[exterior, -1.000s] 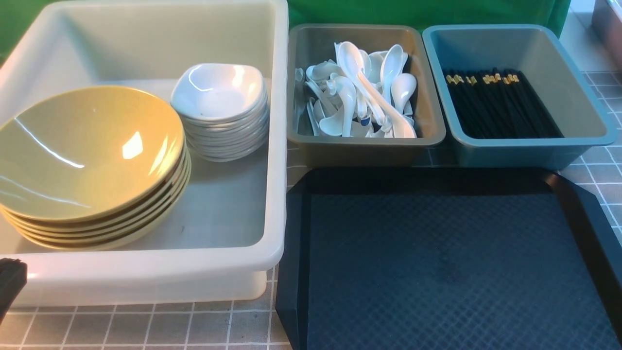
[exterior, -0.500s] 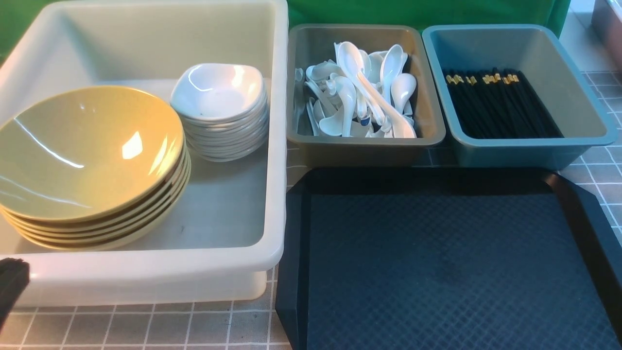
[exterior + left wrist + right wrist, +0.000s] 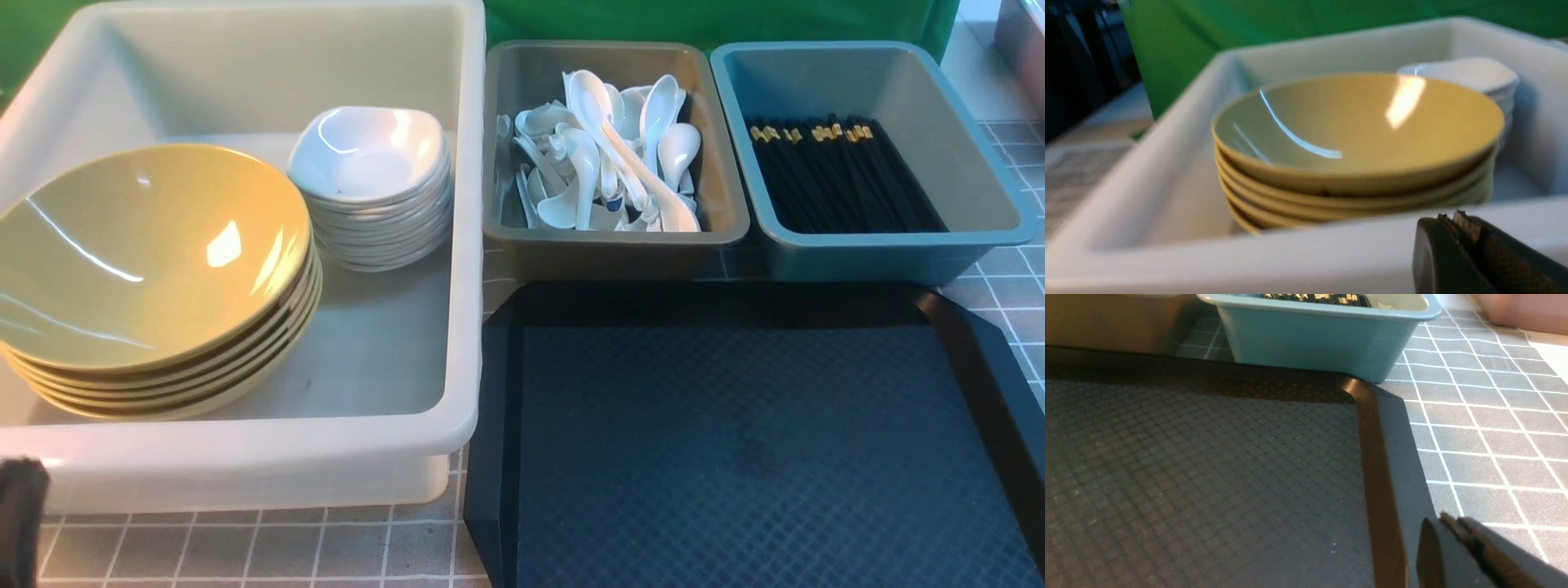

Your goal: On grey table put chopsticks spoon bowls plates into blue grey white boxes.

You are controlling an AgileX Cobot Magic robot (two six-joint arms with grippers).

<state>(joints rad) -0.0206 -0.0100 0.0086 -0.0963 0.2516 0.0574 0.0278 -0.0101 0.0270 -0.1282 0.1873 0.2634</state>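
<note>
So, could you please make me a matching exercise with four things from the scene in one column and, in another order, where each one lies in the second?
Things:
1. glossy olive-yellow round bowls
2. small white squarish dishes
3. glossy white ceramic spoons
4. thin black chopsticks with gold bands

Places:
A. in the grey-brown plastic box
B. in the teal-blue plastic box
C. stacked in the milky-white tub, at its left
D. stacked in the milky-white tub, near its right wall

Pairs: 1-C, 2-D, 3-A, 4-B
</note>
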